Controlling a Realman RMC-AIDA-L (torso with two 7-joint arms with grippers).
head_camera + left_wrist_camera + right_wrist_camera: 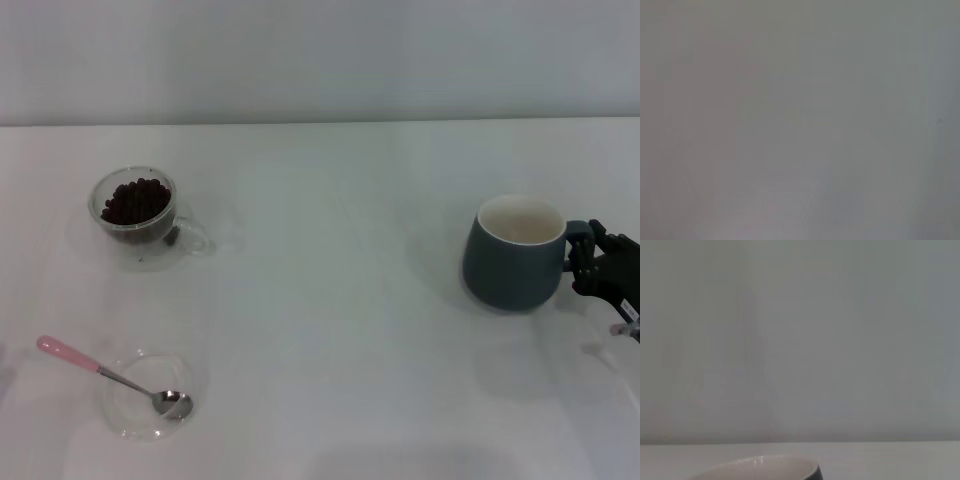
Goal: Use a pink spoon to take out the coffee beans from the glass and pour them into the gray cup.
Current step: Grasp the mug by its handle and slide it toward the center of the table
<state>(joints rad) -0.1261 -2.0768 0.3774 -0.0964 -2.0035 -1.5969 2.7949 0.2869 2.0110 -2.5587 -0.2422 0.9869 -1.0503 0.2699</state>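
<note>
Near the front left of the white table (330,300), the pink spoon (112,376) lies slantwise: pink handle out toward the far left, past the rim; metal bowl resting inside a shallow clear glass dish (143,395), pointing near right. Dish holds only the spoon bowl. Farther back on the left, the glass (136,215) stands upright, heaped with coffee beans (135,202), loop handle turned to the right. Well apart, at right, the gray cup (514,252) stands upright, cream inside bare, handle facing right. Right gripper (598,262) sits at that handle; fingers appear closed around it. Left gripper out of sight; its wrist camera shows only blank gray.
</note>
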